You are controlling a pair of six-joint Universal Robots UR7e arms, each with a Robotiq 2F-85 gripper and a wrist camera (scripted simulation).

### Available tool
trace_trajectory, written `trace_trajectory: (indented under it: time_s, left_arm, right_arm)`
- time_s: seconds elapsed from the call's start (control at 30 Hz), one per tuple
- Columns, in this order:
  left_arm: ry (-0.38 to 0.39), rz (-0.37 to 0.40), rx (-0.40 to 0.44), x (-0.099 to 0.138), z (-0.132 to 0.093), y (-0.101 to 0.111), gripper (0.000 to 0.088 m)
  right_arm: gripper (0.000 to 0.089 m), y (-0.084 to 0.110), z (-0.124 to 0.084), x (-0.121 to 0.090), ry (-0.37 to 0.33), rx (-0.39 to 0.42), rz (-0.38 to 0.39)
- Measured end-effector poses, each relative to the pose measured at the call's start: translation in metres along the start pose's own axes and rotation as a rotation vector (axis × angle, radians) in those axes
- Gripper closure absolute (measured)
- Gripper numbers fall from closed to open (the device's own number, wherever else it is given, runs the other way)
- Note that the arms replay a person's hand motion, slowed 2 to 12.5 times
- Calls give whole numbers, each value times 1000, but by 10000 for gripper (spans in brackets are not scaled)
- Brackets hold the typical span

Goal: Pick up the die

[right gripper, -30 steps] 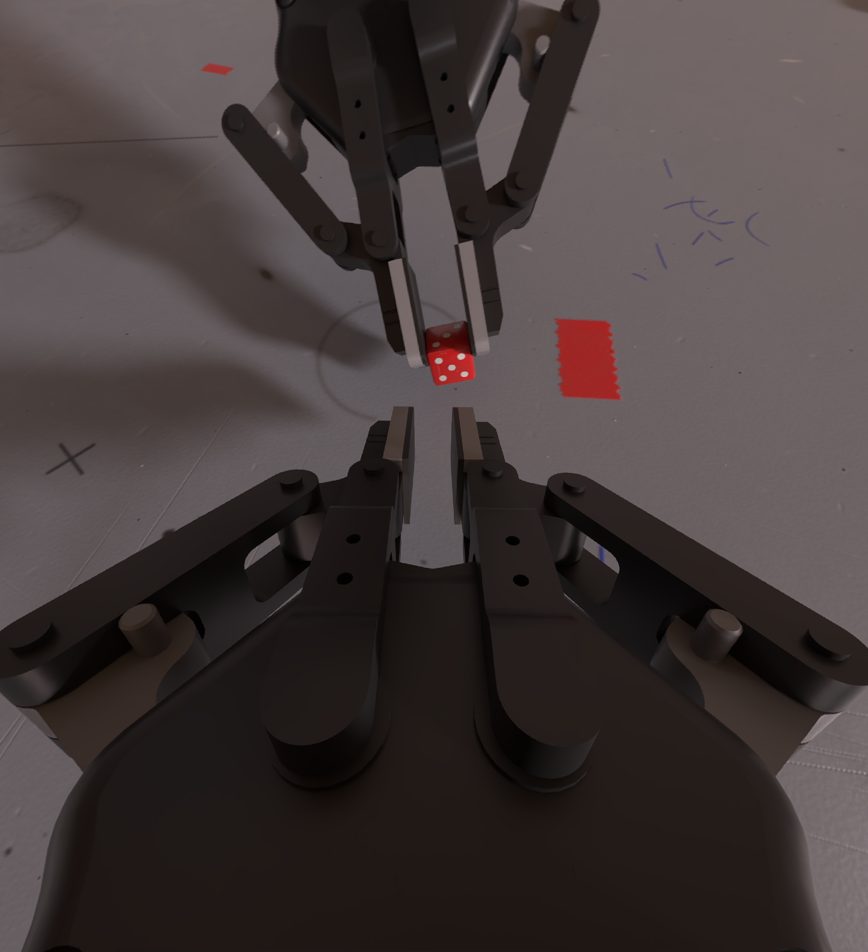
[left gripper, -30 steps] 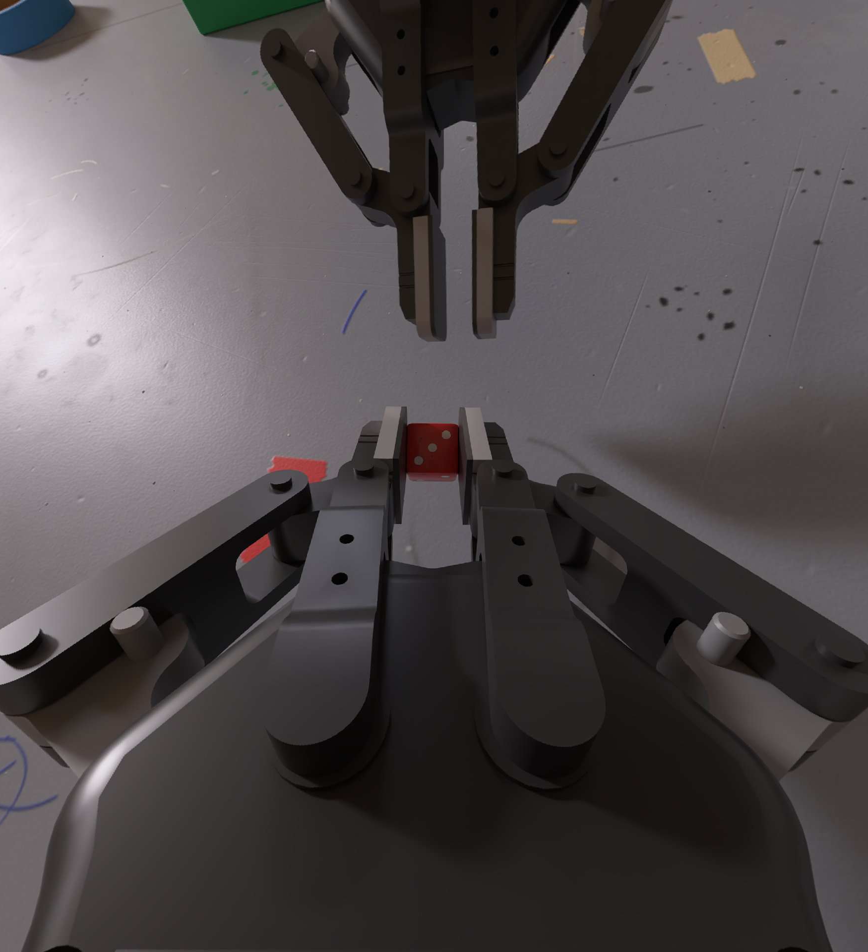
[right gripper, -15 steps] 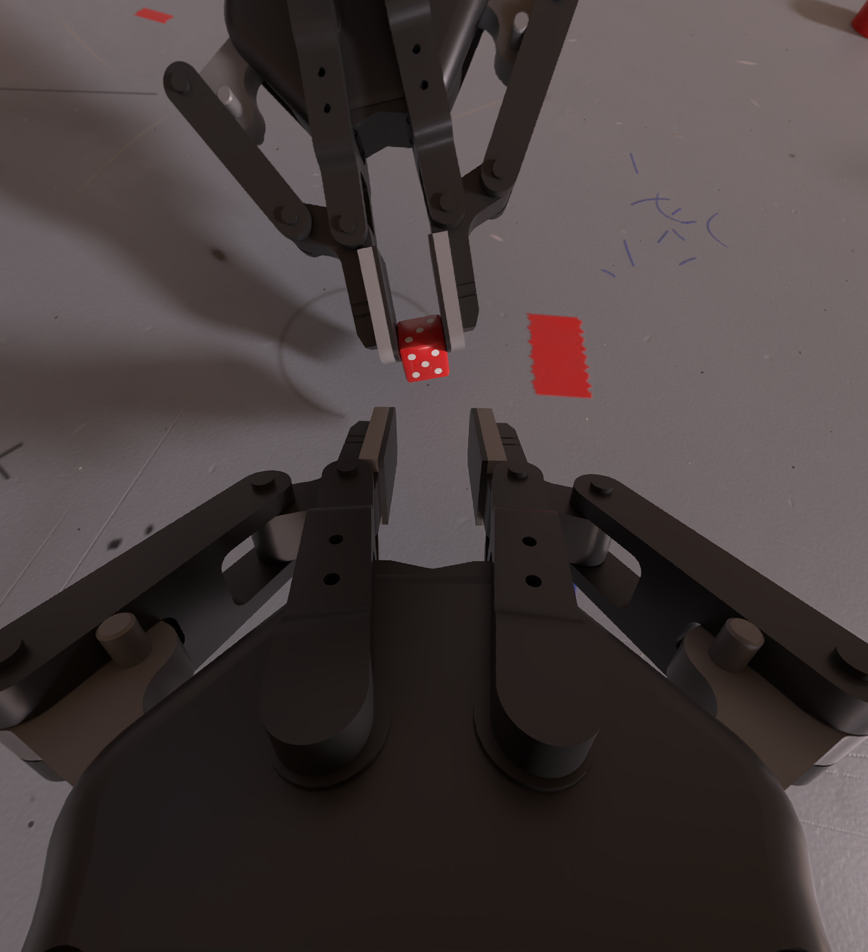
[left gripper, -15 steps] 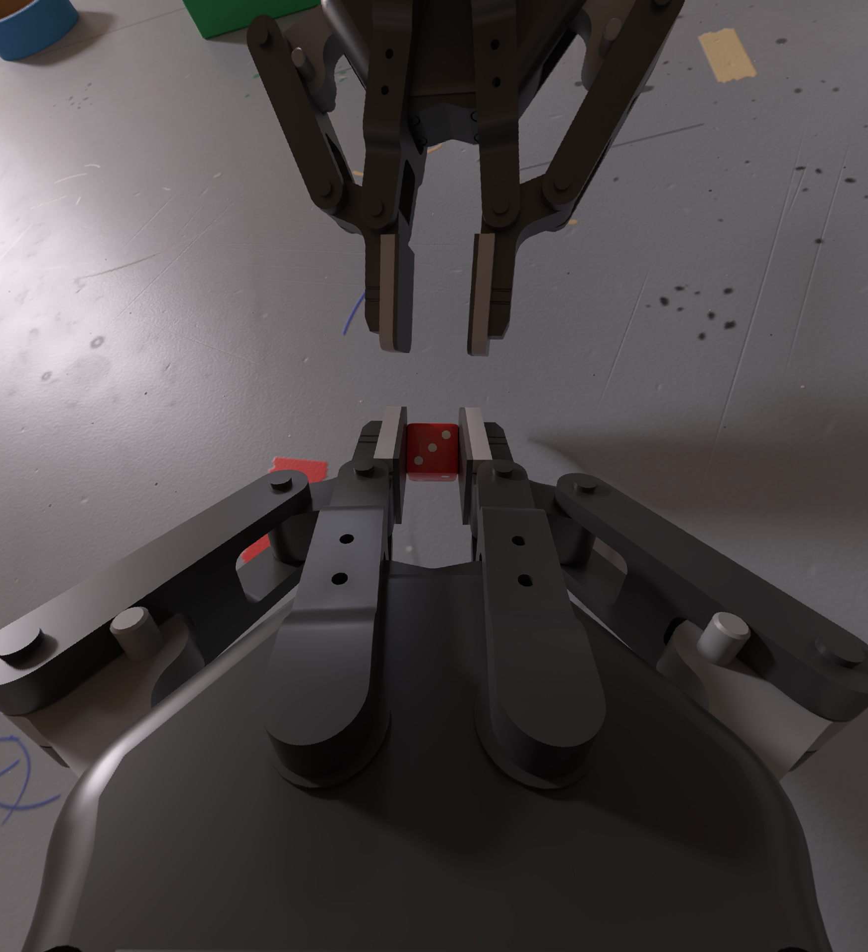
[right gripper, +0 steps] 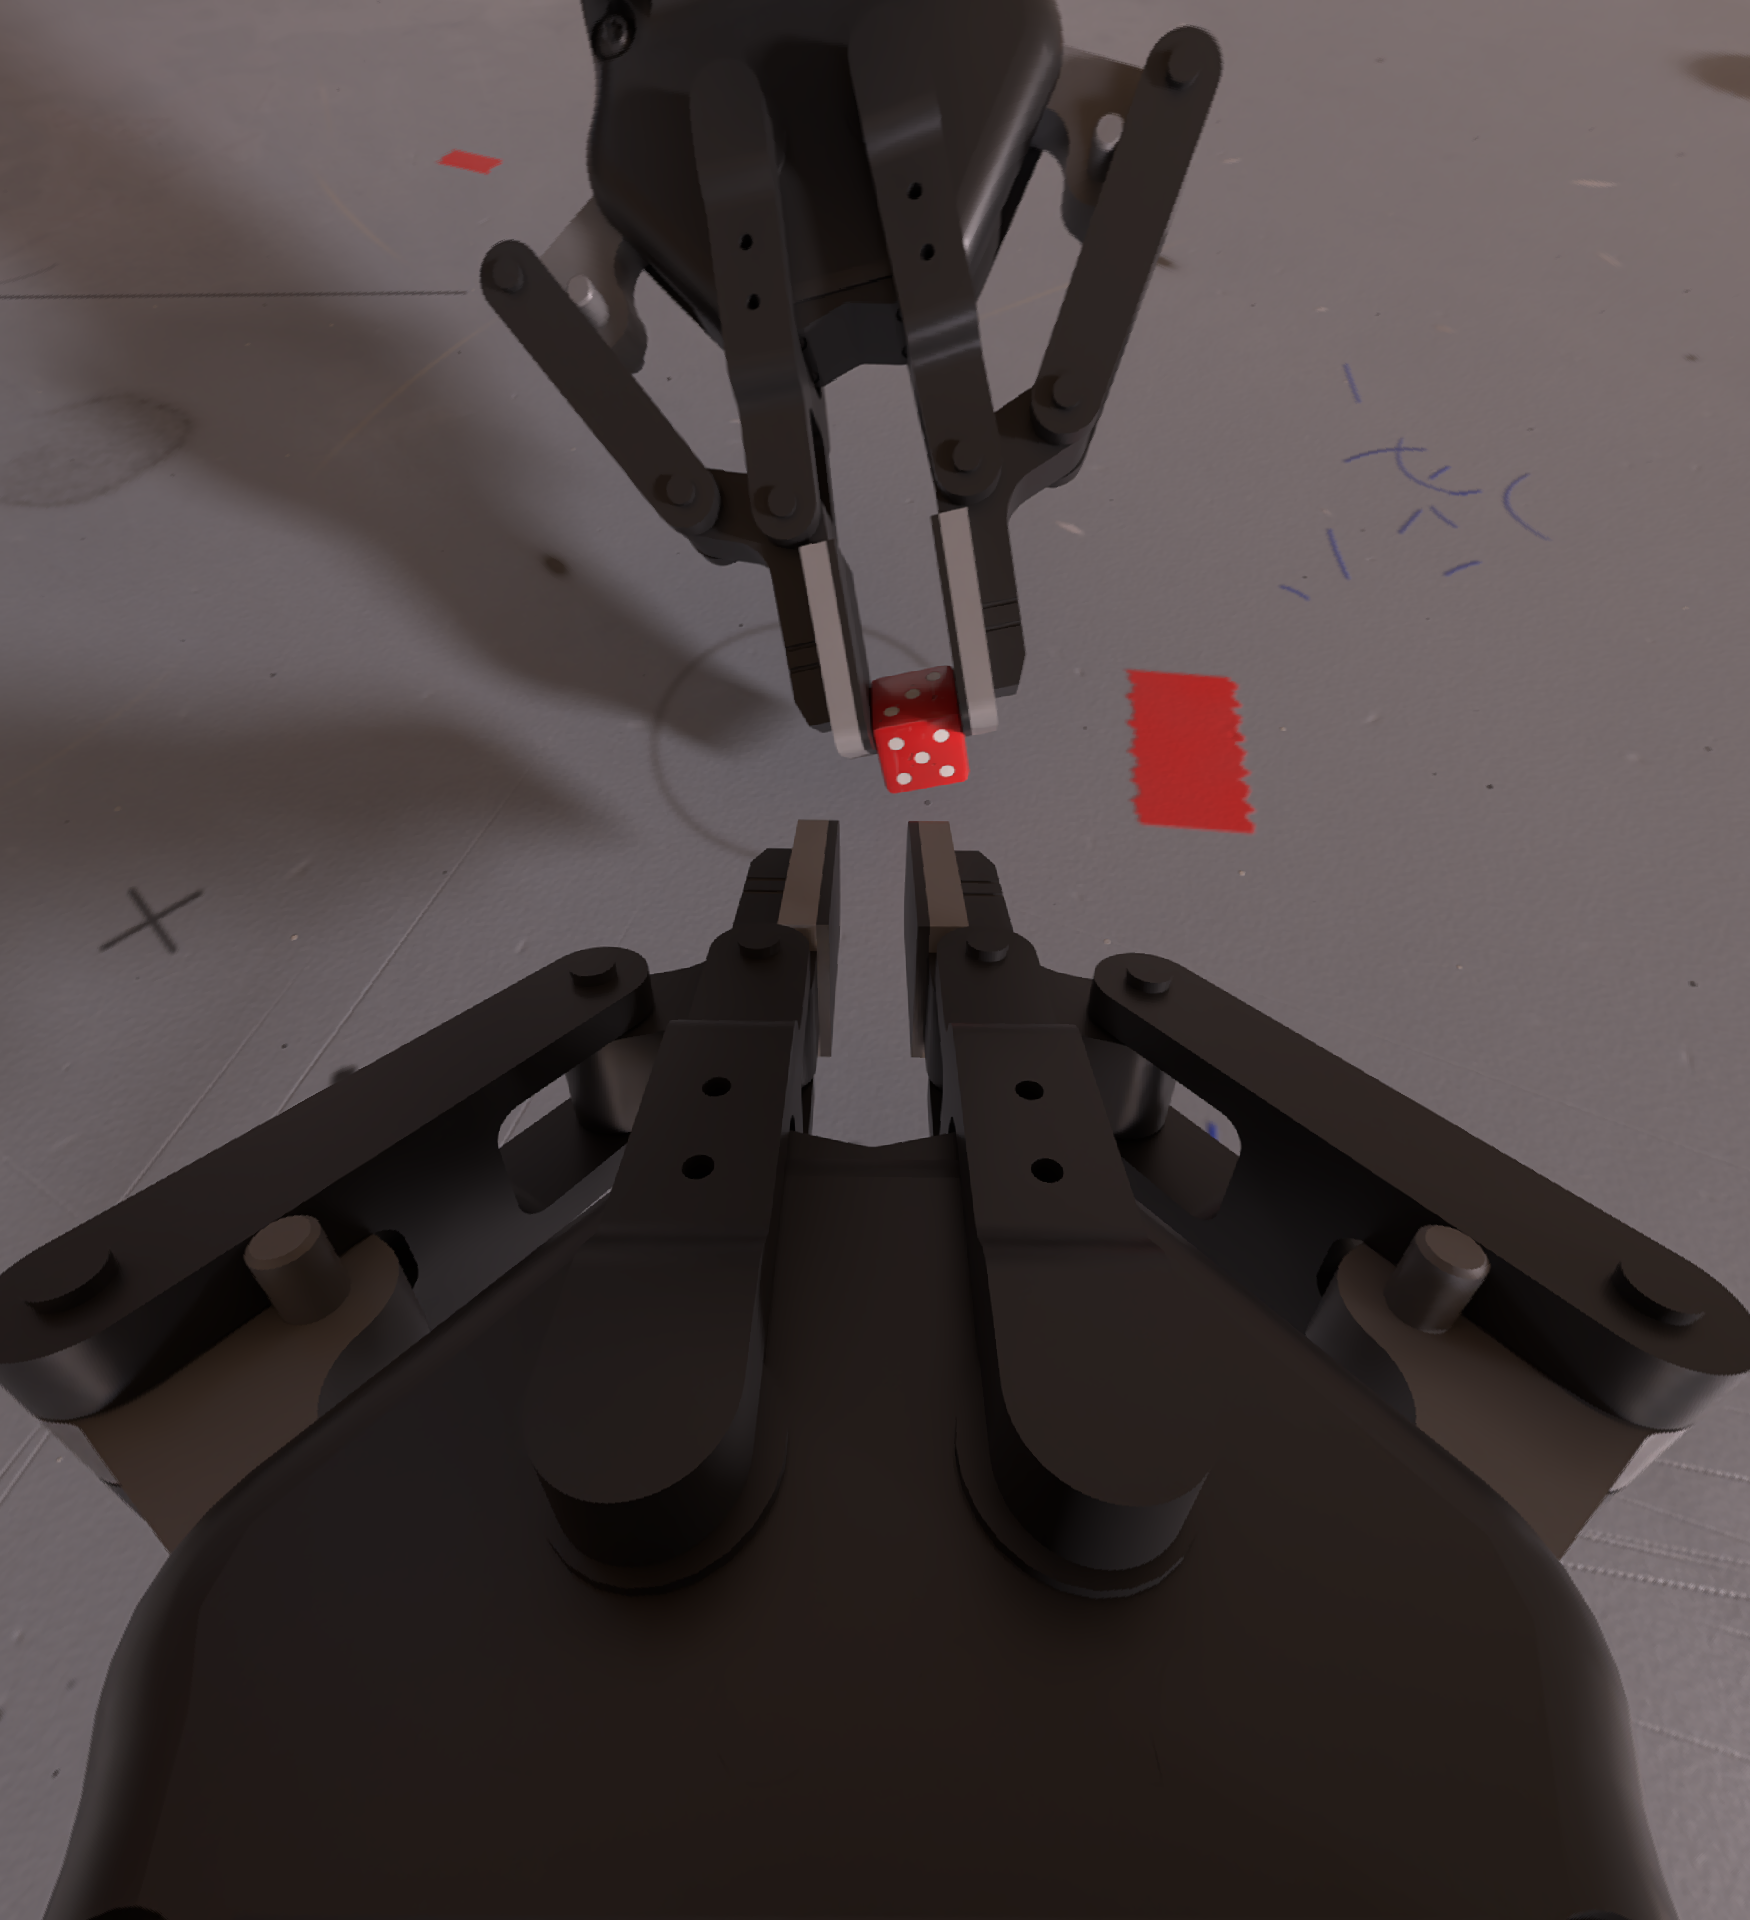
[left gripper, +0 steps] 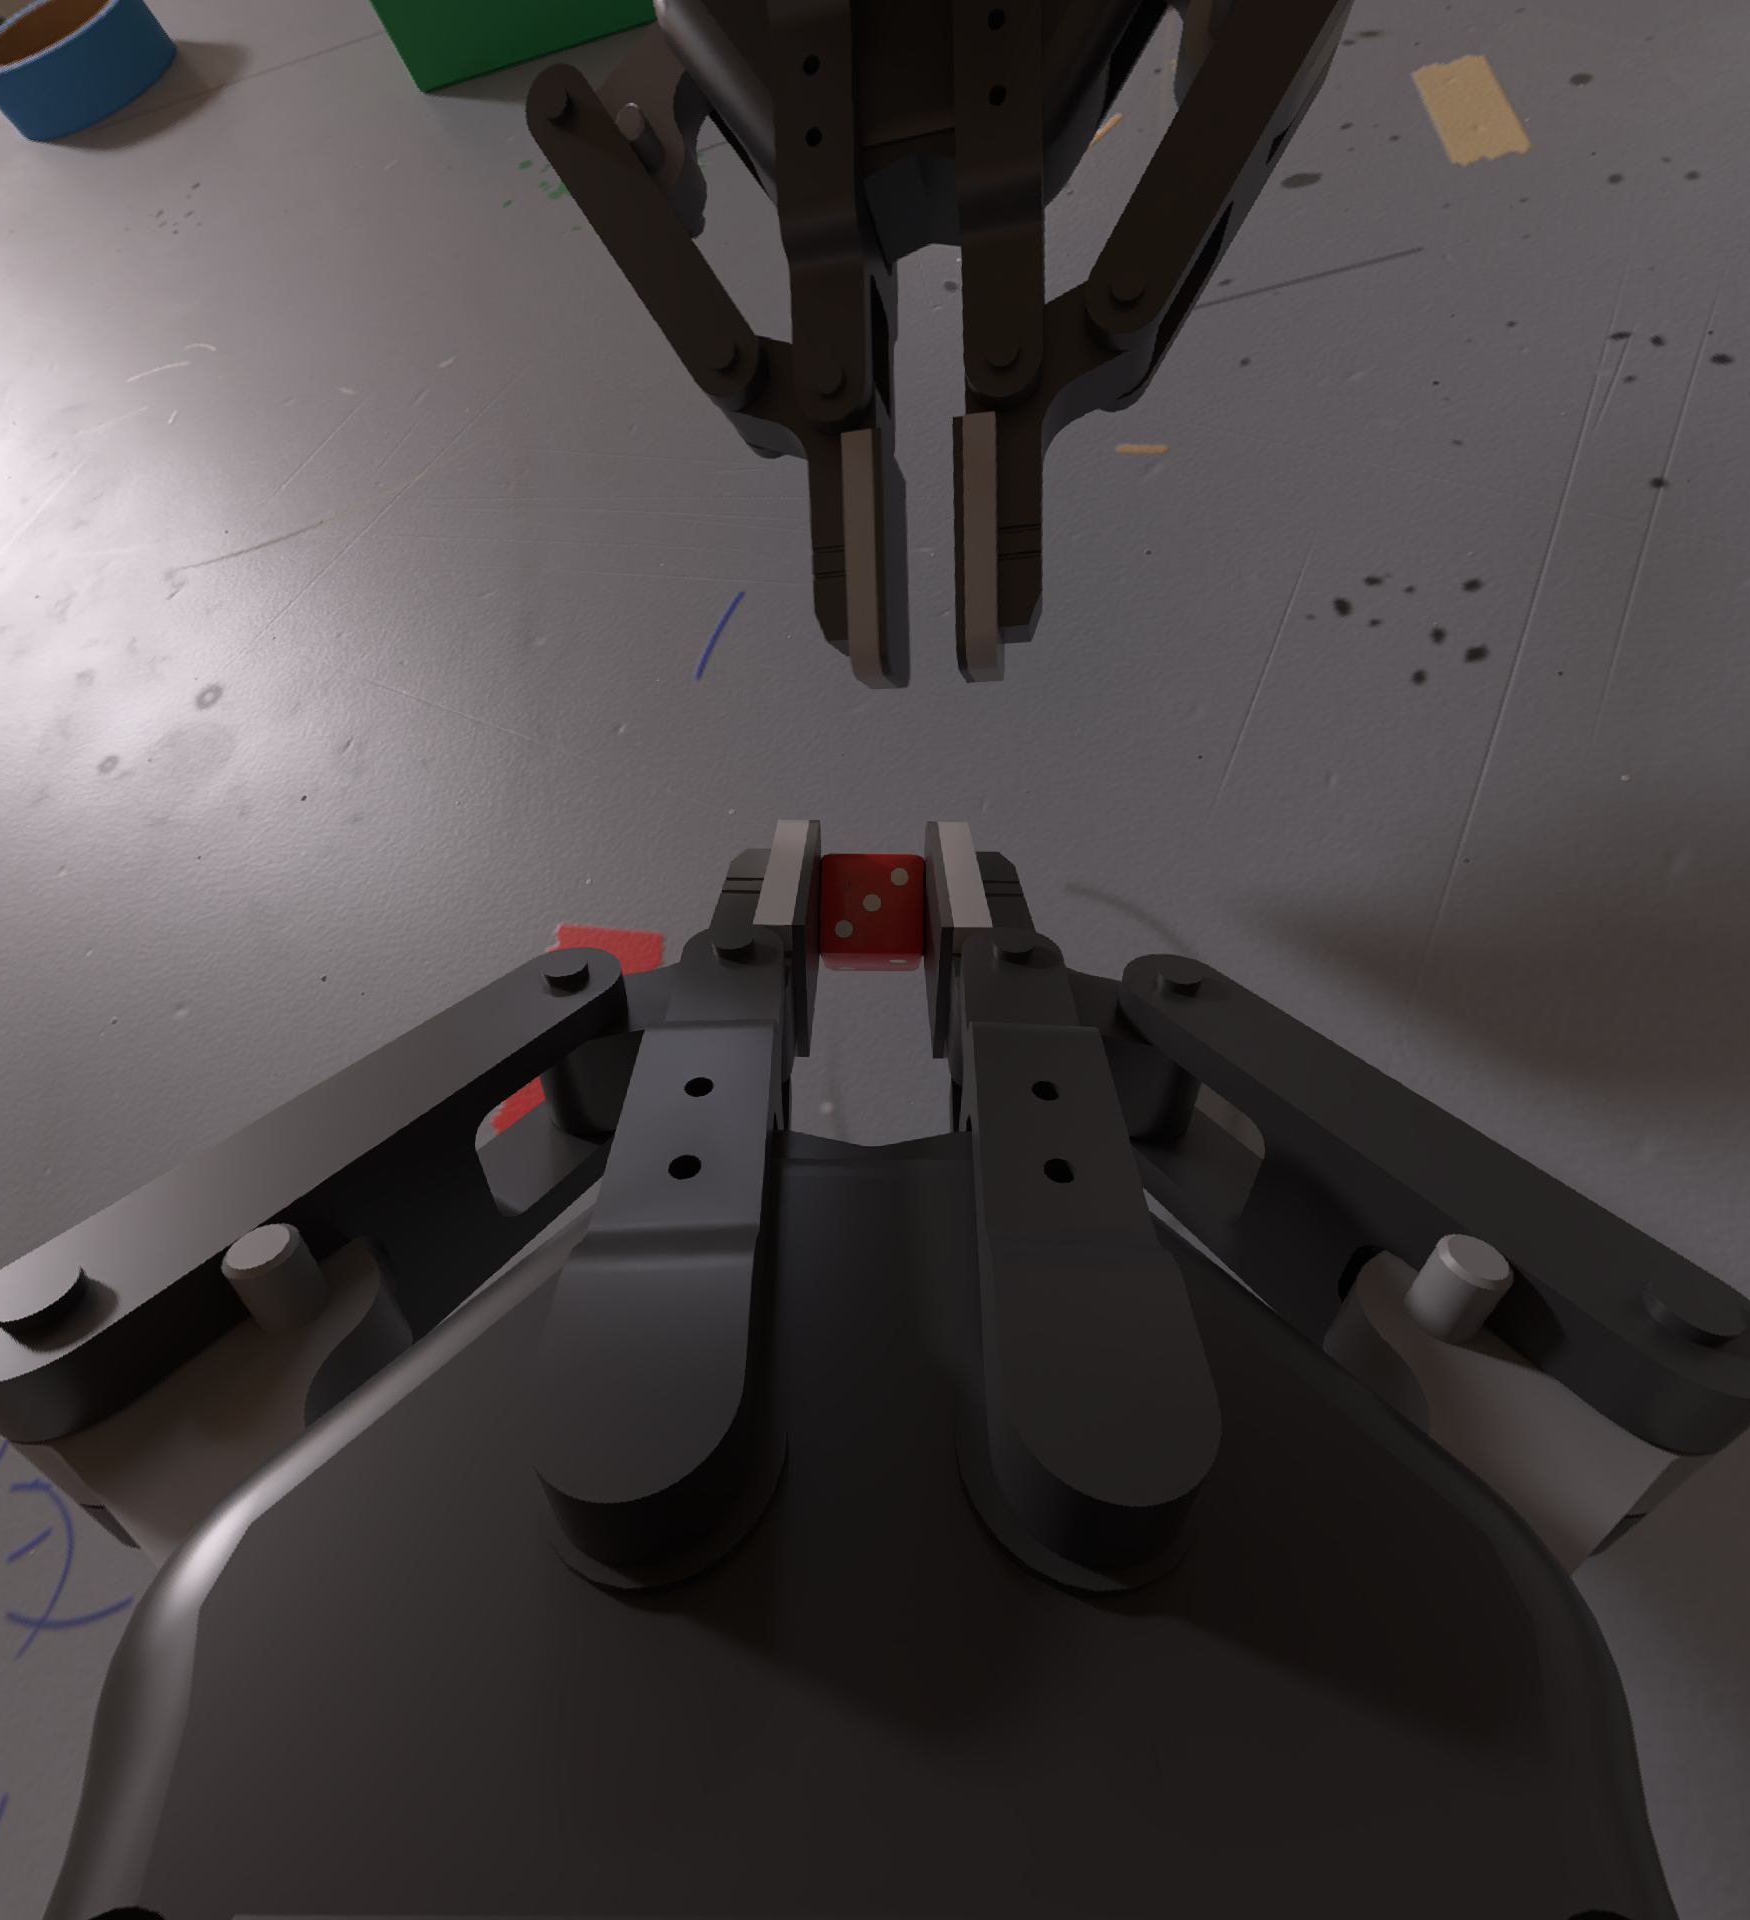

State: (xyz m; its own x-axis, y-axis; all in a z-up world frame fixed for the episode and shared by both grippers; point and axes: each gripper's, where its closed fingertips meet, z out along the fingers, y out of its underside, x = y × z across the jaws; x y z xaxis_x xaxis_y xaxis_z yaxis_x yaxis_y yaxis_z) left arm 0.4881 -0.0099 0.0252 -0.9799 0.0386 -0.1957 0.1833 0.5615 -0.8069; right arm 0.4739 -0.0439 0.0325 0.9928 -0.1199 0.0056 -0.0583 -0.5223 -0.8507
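The die (left gripper: 871,912) is sitting pinched between the two pale pads (left gripper: 786,875) of the left claw (left gripper: 872,894), out at their very tips, with both pads pressing against its sides. There is one die only, red with white spots; the left wrist view is showing a face with three spots, and the right wrist view (right gripper: 919,746) a face with five. In the right wrist view it is showing at the tips of the left claw (right gripper: 915,727), which is reaching down from the top of the picture toward the grey table (right gripper: 331,831); whether the die is touching the table or hanging clear of it I cannot tell. The right claw (right gripper: 872,868) is pointing at the die from just beside it, holding nothing, its two fingers drawn close with a narrow gap showing between the pads. In the left wrist view that same right claw (left gripper: 929,655) is hanging opposite, tip to tip with the left one but apart from it. Around them: one large red strip of tape (right gripper: 1189,750) lying flat near the die, one small red patch (right gripper: 470,161) farther off, one blue tape roll (left gripper: 71,64) and one green block (left gripper: 518,40) at the far edge, a few tan tape scraps (left gripper: 1470,109), plus pen scribbles and dark specks.
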Motion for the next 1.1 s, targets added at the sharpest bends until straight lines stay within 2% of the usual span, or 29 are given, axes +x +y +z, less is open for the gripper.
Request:
trace_trajectory:
  time_s: [0.13, 0.3, 0.47, 0.57, 0.7, 1.1]
  left_arm:
    - [-5, 7, 3, 0, 0, 0, 705]
    - [-13, 22, 9, 0, -1, -1, 705]
    - [-17, 29, 12, 0, -1, -1, 705]
    - [-16, 30, 12, 1, -1, -1, 705]
    - [-15, 29, 11, 1, -1, -1, 705]
    - [-15, 33, 13, 1, -1, -1, 705]
  right_arm:
    - [697, -2, 0, 5, 38, 11, -9]
    - [676, -2, 2, 8, 67, 6, -33]
    - [747, 0, 4, 5, 54, -15, -49]
    - [801, 1, 4, -1, 13, -21, -47]
    - [808, 0, 2, -8, -46, -13, -28]
    - [804, -4, 2, 7, 54, 17, -22]
